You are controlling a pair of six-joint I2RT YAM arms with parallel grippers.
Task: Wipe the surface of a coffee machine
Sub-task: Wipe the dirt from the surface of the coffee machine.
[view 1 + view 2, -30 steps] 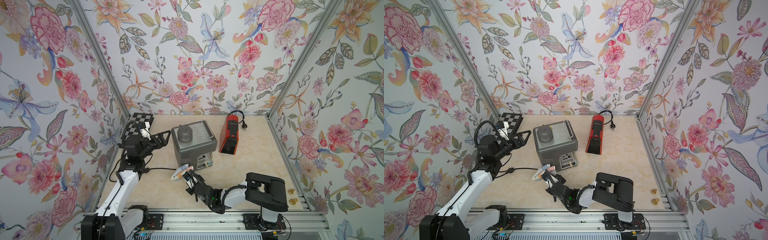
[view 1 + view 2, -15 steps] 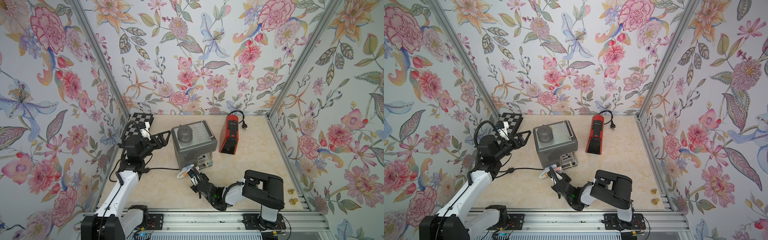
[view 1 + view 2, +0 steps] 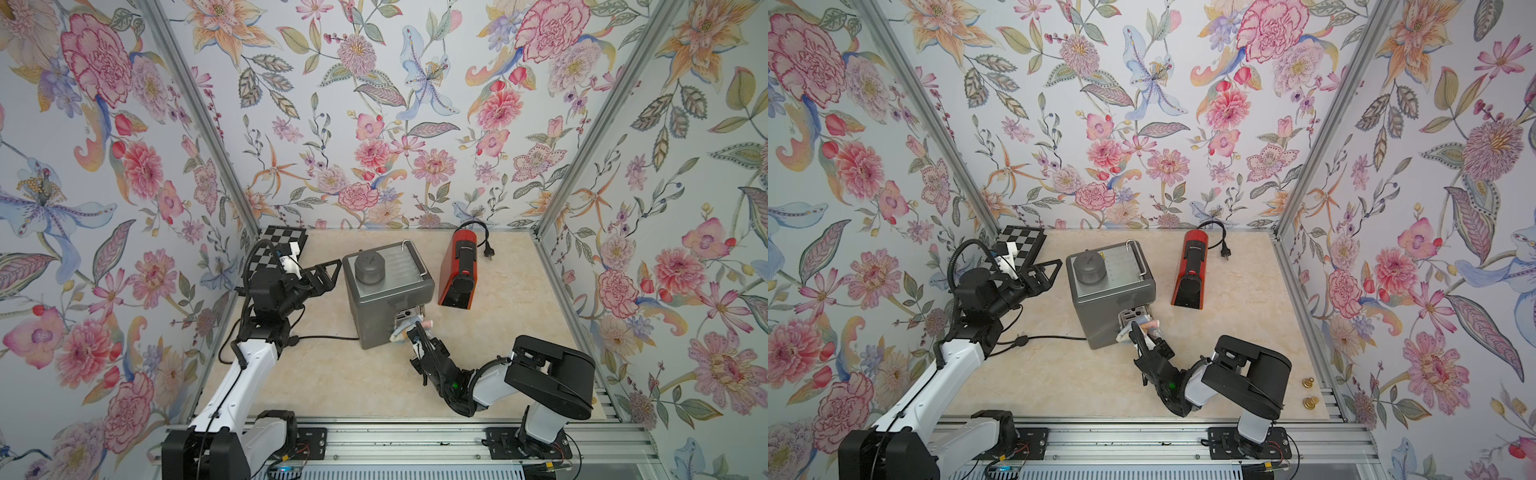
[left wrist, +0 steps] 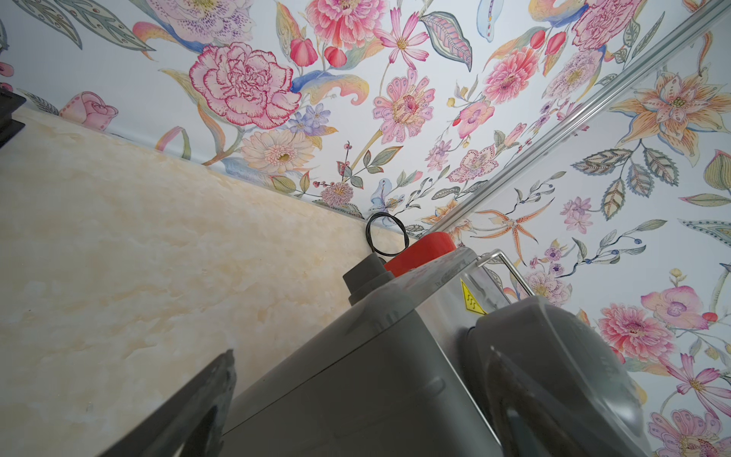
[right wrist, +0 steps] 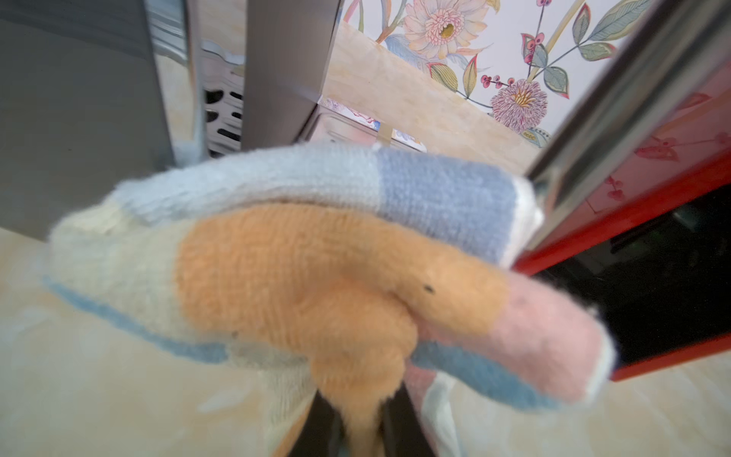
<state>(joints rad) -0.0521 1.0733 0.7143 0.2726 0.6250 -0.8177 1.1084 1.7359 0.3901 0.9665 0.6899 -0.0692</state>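
Shows one grey coffee machine [image 3: 388, 291] upright at mid-table, tall axis vertical, with one striped cloth [image 3: 401, 331] bunched at the foot of its front face. Places the right gripper [image 3: 412, 332] clamped tight on that cloth, the machine straight ahead and rising above it, the nearer arm for wiping, so probably calls for upward strokes; the left gripper [image 3: 322, 276] hangs with jaws apart and empty, just beside the machine's far side. Counts outward one red coffee machine [image 3: 459, 270] nearby, one chessboard [image 3: 282, 241] in the back corner, two brass weights [image 3: 1307, 382] at the table edge, and two arms.
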